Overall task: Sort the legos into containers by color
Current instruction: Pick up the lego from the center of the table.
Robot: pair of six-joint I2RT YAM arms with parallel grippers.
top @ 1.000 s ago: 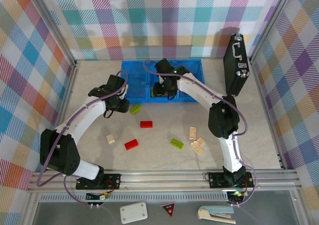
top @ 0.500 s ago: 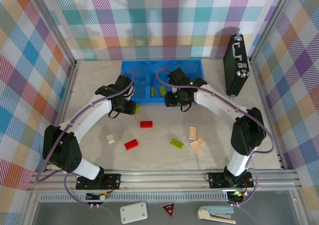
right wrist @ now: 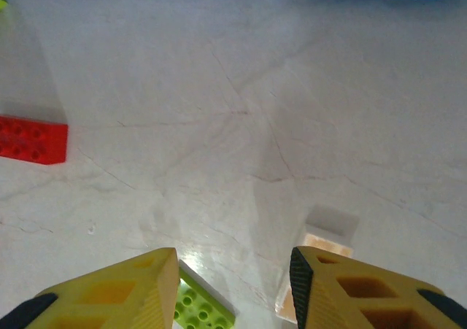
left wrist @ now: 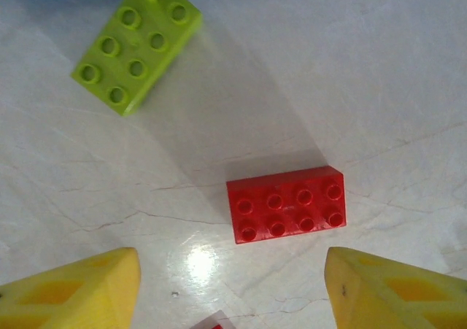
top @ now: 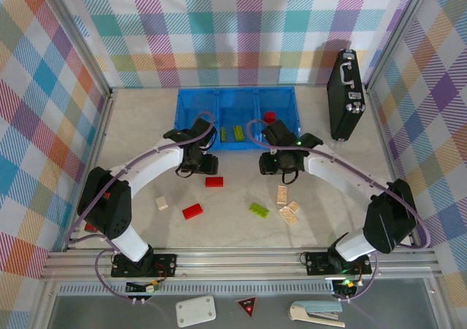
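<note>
Red lego [left wrist: 286, 203] beneath downward-facing left hand [left wrist: 232, 260], fingers [left wrist: 87, 292] wide apart

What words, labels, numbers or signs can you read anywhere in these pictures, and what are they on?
No text can be read in these pictures.
On the red brick: the studs look plain, any lettering too blurred to read.
On the red triangle at the near ledge: too small to read.
On the black case: no label can be made out.
</note>
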